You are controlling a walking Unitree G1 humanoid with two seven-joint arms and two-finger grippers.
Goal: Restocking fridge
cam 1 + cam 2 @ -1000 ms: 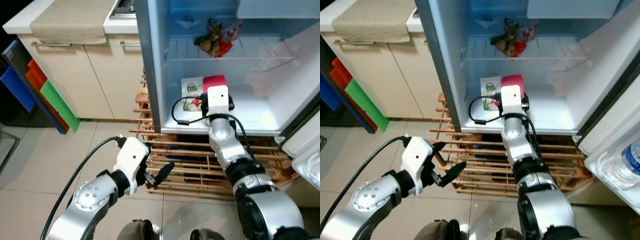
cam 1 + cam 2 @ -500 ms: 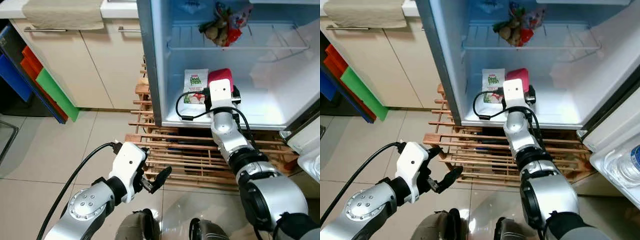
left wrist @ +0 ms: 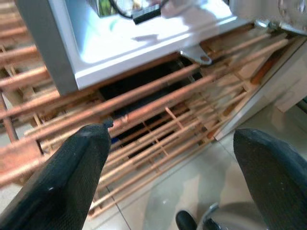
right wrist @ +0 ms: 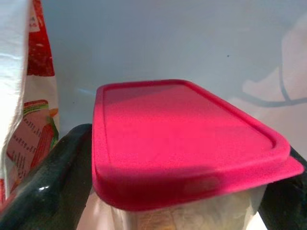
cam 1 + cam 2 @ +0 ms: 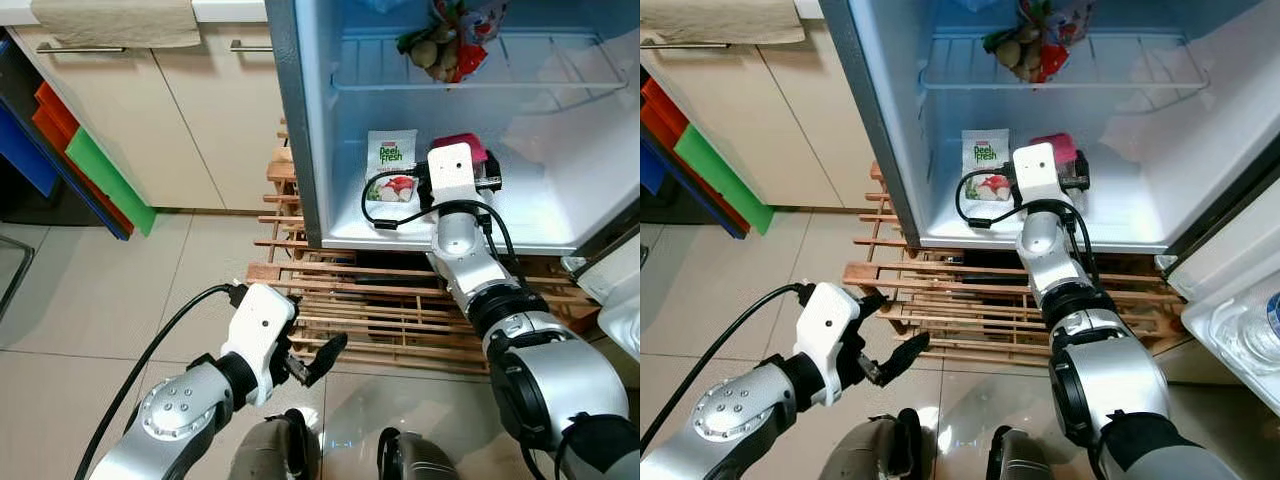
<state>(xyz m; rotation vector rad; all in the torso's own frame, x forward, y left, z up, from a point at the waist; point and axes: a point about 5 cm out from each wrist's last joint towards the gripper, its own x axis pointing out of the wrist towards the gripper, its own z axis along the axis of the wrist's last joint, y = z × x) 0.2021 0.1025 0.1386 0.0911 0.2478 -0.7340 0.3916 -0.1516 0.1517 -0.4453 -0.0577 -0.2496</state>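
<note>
Now right claw grips the pink-lidded clear plastic tub inside the white fridge, beside 1 veg packet; release pending. Left claw open, empty.

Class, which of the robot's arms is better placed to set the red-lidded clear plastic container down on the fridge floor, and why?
Right. The right gripper holds the red-lidded clear plastic container inside the open fridge, beside the white vegetable packet. The left gripper hangs open, low over the wooden slat pallet.
</note>
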